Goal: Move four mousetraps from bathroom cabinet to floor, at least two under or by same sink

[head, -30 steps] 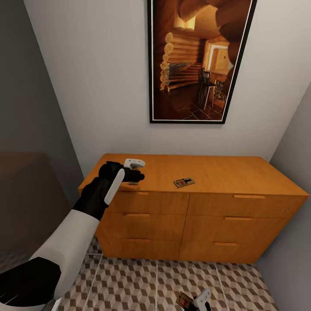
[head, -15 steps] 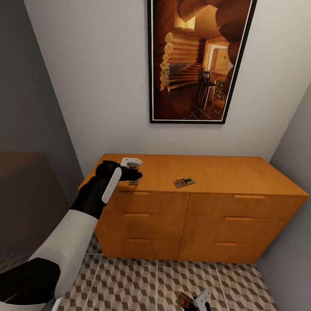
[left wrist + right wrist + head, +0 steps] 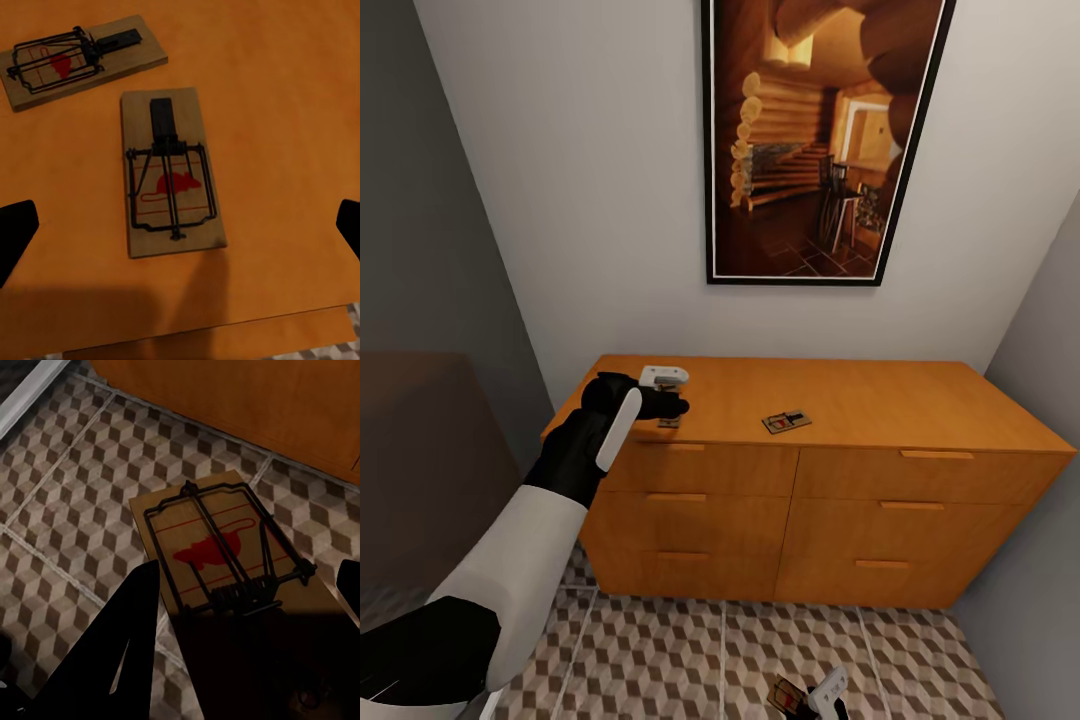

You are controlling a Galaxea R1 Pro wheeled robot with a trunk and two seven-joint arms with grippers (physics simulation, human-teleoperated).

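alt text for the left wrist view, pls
Two mousetraps lie flat on the orange-brown cabinet top: the near trap sits centred between the dark tips of the open left gripper, and the far trap lies apart from it, at an angle. A sliver of patterned floor shows past the cabinet's edge.

Three mousetraps point(image 3: 171, 172) point(image 3: 79, 60) point(image 3: 225, 547), one cabinet point(image 3: 880, 470)

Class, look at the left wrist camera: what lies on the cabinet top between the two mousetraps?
Nothing: only bare orange cabinet top separates the nearer mousetrap from the farther mousetrap, in the left wrist view.
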